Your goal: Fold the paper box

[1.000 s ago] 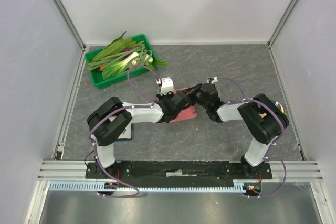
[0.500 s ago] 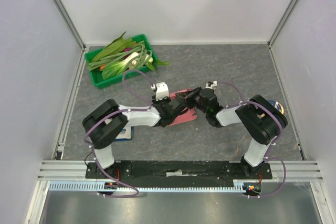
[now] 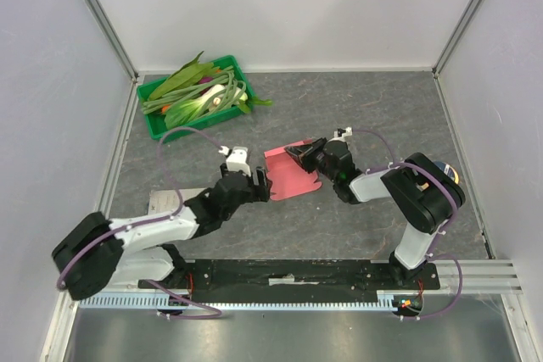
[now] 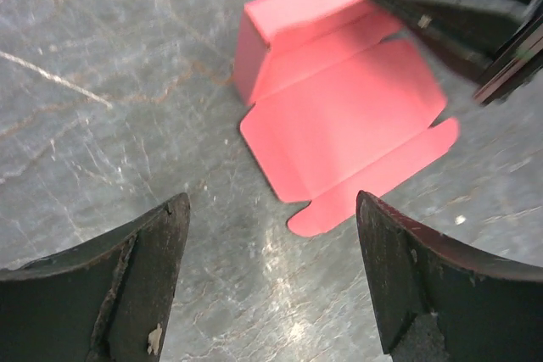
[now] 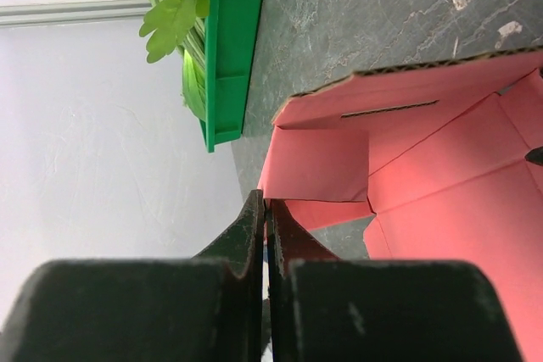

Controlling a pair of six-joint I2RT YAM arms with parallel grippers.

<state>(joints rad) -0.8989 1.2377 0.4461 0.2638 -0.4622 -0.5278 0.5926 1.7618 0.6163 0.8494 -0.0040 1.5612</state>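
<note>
The paper box is a pink-red cardboard piece lying partly folded at the table's middle, one wall standing up and its flaps spread flat. My left gripper stands open just off its near-left edge, with only bare table between its fingertips. My right gripper is shut on the corner of a flap at the box's far right side. In the right wrist view the jaws are pressed together on that pink flap. The right gripper's dark fingers show over the box in the left wrist view.
A green tray full of leafy greens stands at the back left, and its edge shows in the right wrist view. A light flat sheet lies under my left arm. White walls enclose the table on three sides.
My left gripper has opened, let go of the paper box and drawn back toward the near left. My right gripper has stayed shut on the box, which now lies more exposed.
</note>
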